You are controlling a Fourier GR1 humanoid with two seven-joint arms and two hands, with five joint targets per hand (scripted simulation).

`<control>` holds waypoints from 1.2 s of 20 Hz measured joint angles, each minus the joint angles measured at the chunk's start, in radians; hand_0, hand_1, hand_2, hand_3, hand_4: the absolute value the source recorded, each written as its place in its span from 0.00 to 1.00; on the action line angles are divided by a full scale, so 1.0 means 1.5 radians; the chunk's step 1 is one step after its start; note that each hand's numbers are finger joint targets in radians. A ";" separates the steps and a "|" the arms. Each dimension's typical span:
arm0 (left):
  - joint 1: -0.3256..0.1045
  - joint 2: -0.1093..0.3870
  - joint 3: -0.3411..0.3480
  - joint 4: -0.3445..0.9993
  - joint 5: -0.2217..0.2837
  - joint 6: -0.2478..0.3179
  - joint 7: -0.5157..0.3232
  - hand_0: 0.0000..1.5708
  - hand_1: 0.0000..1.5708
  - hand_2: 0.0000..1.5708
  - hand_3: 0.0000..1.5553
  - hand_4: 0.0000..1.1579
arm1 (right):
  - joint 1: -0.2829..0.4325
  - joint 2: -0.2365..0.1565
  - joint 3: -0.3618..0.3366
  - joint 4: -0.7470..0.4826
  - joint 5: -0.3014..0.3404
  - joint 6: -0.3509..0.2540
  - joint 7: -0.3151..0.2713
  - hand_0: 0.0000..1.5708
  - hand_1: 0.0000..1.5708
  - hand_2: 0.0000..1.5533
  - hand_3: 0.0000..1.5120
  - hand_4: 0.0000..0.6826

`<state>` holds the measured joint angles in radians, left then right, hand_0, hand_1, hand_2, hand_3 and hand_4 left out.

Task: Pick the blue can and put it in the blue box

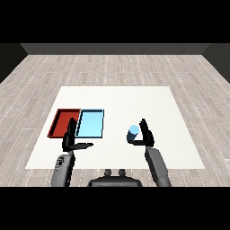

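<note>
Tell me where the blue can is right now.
In the head view the blue can stands on the white table, right of the light blue tray, beside the right hand.

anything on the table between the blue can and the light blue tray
No. In the head view the white table is bare between the blue can and the light blue tray.

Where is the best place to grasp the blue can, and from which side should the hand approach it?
Grip the blue can around its round side wall, coming from its right with the right hand. It appears to stand upright, with that hand already beside it and the fingers up, so they can curl round it.
</note>
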<state>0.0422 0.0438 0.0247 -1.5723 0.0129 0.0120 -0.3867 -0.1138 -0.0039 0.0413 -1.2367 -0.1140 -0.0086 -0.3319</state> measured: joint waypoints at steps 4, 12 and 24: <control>-0.018 -0.004 0.003 0.012 -0.003 0.007 0.002 0.00 0.00 0.00 0.00 0.00 | -0.022 0.001 -0.010 0.022 -0.018 0.002 0.009 0.00 0.00 0.00 0.00 0.00; 0.005 0.000 0.003 -0.017 -0.011 0.006 0.000 0.00 0.00 0.00 0.00 0.00 | -0.054 0.001 0.005 0.090 -0.052 -0.011 -0.013 0.00 0.00 0.00 0.00 0.00; 0.002 0.003 0.012 -0.025 -0.004 0.000 0.010 0.00 0.00 0.00 0.00 0.00 | -0.097 -0.001 0.011 0.146 -0.091 -0.013 -0.028 0.00 0.00 0.00 0.00 0.00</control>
<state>0.0452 0.0482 0.0421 -1.6099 0.0063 0.0120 -0.3720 -0.2596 -0.0061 0.0584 -1.0171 -0.2504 -0.0284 -0.3734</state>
